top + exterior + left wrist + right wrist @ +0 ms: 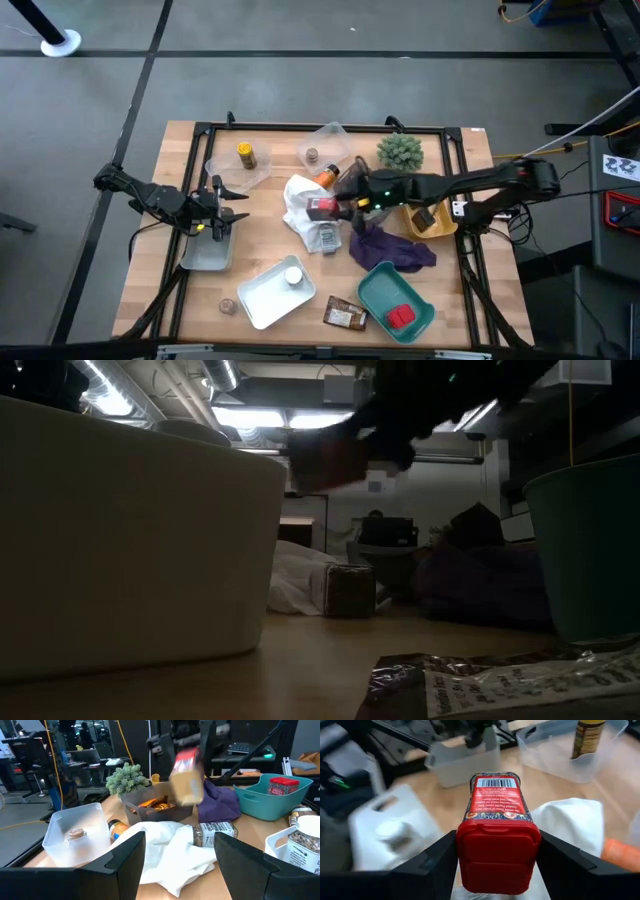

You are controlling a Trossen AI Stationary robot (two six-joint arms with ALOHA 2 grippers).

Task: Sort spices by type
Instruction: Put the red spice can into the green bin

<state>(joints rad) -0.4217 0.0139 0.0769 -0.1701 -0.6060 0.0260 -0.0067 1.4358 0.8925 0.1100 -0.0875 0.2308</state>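
My right gripper reaches in from the table's right and is shut on a red spice tin, held in the air over the white cloth. The tin also shows blurred in the left wrist view and high up in the low view. A spice jar lies on its side on the cloth, and an orange-capped jar lies at the cloth's far edge. My left gripper waits open and empty at the table's left, above a grey tray. My right gripper pinches the tin's red-capped end between its two fingers, one on each opposite side. The fingers come from the table's right, slanting a little down, and the tin lies along them with its label end pointing away. It is lifted clear of the cloth.
Clear trays at the back hold a yellow jar and a brown jar. A green plant, a brown tray of packets, a purple cloth, a teal tray with a red box, a white tray with a white-capped jar, a loose packet.
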